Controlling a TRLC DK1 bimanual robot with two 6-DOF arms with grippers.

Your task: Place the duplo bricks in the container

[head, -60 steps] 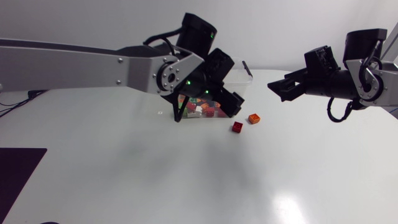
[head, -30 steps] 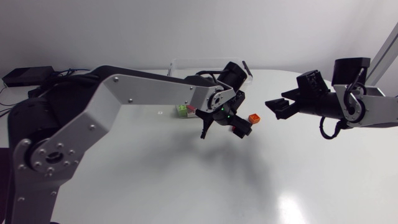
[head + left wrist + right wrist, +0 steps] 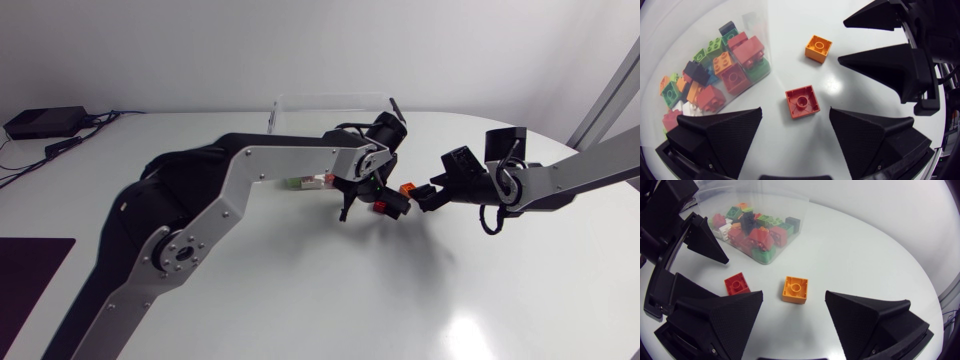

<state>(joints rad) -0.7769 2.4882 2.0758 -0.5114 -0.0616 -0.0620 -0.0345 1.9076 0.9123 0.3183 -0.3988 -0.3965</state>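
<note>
A red brick (image 3: 802, 101) lies on the table between the open fingers (image 3: 720, 131) of my left gripper (image 3: 372, 207), untouched by either. An orange brick (image 3: 794, 289) lies a little farther on, just ahead of my right gripper (image 3: 423, 192), between its spread fingers (image 3: 725, 314) and not touched. The two grippers face each other closely over the bricks. The clear container (image 3: 761, 30), beside the left gripper, holds several bricks in many colours. In the head view the left gripper hides only a little of the red brick, while the orange brick (image 3: 407, 189) shows between the grippers.
The container's rim (image 3: 330, 96) stands behind the left arm's wrist. White tabletop stretches in front of both arms. A dark mat (image 3: 25, 270) lies at the table's left front edge.
My left gripper has come away from the container and down around the red brick. My right gripper has moved left and lower, up to the orange brick.
</note>
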